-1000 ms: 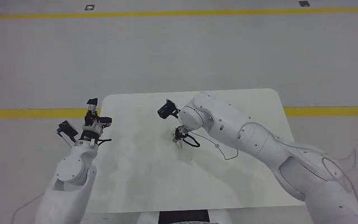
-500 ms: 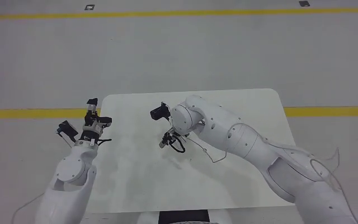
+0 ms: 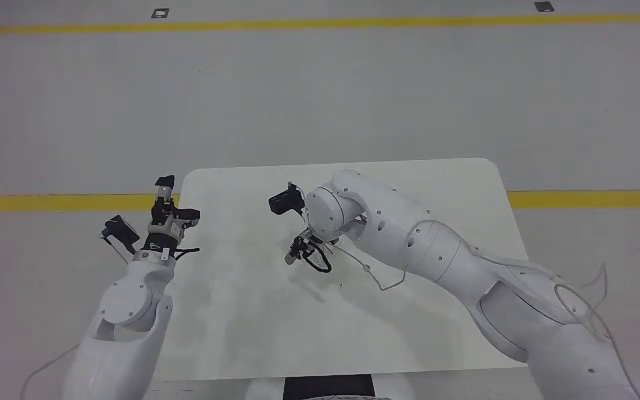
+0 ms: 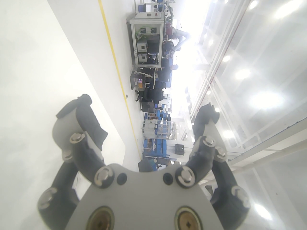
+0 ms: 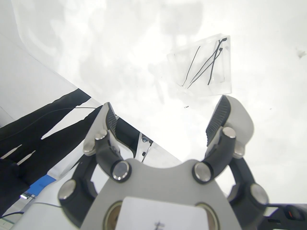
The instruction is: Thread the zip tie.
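On the table (image 5: 120,37) beyond the spread right hand (image 5: 166,104), zip ties (image 5: 213,59) lie in a clear tray (image 5: 215,91).

Four black zip ties (image 5: 213,60) lay in one clear box (image 5: 223,87), two of them crossed. There was one white table (image 3: 440,190). There were two grippers, the left gripper (image 4: 145,105) and the right gripper (image 5: 165,102), each with two fingers.
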`<state>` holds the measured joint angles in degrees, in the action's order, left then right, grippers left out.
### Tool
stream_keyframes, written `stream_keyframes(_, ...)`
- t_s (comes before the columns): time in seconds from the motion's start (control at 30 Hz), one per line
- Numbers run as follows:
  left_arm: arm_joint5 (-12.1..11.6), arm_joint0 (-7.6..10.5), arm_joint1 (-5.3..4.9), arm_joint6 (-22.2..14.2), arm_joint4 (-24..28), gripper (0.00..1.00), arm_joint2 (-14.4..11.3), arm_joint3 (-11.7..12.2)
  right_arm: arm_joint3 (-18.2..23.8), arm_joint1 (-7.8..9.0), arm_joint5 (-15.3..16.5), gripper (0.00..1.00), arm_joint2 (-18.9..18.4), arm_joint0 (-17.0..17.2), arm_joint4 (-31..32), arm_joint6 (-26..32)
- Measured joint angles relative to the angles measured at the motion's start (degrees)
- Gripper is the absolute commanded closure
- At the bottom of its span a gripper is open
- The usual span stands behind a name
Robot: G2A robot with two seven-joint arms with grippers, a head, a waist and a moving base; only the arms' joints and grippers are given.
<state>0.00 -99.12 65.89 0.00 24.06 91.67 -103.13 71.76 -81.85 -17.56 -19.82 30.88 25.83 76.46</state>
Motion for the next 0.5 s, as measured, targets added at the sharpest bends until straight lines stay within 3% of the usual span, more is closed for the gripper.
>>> stream_keyframes(0.5,0.0,0.0,0.0,0.0,0.0,0.0,0.0,0.0,-0.56,-0.28,0.66,0.0,-0.62,1.4,0.59,-2.16)
